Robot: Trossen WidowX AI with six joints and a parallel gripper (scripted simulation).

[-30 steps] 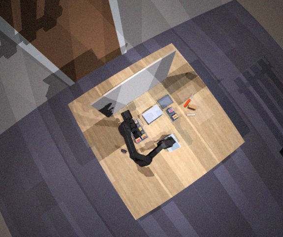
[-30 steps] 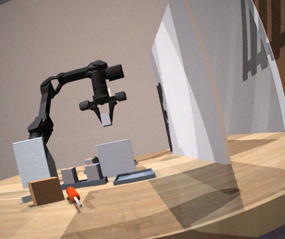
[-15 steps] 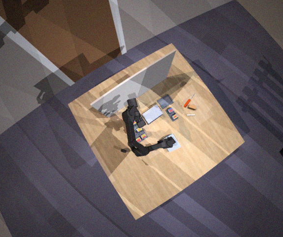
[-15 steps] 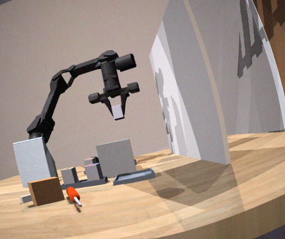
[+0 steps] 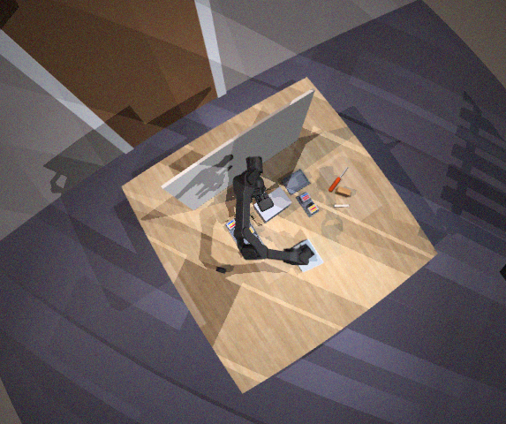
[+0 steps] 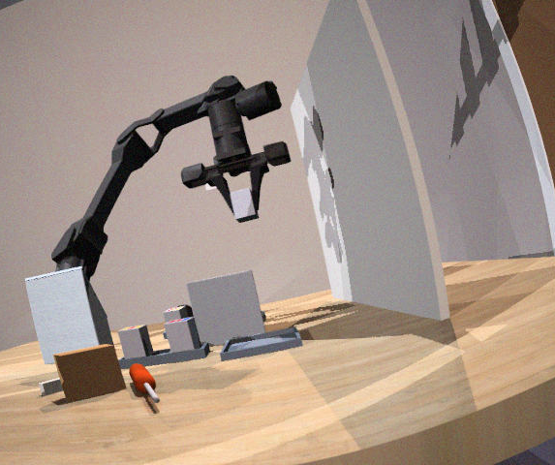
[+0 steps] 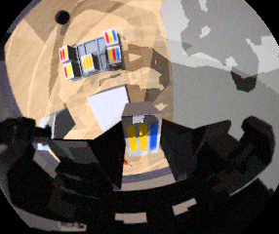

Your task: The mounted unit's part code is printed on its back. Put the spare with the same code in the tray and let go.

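Note:
My gripper [image 6: 245, 214] [image 7: 139, 120] is shut on a grey block [image 6: 242, 201] [image 7: 142, 141] with two yellow stripes and one blue stripe on its face in the wrist view. It holds the block high above the table. The shallow blue-grey tray [image 5: 296, 181] [image 6: 262, 344] lies flat with nothing in it. A rack [image 7: 96, 46] holds several striped blocks; the arm partly covers it in the top view. A second holder [image 6: 182, 355] carries two striped blocks. I cannot make out the mounted unit or the code on its back.
A pale box [image 5: 268, 212] [image 6: 226, 306] stands beside the tray. A tall grey panel [image 5: 267, 137] [image 6: 367, 150] stands behind. A light blue box [image 6: 59, 315] stands near the arm base. An orange screwdriver [image 5: 335, 184] [image 6: 141, 379], a brown block [image 5: 343, 192] [image 6: 90, 372] and a white stick [image 5: 341, 206] lie to the side.

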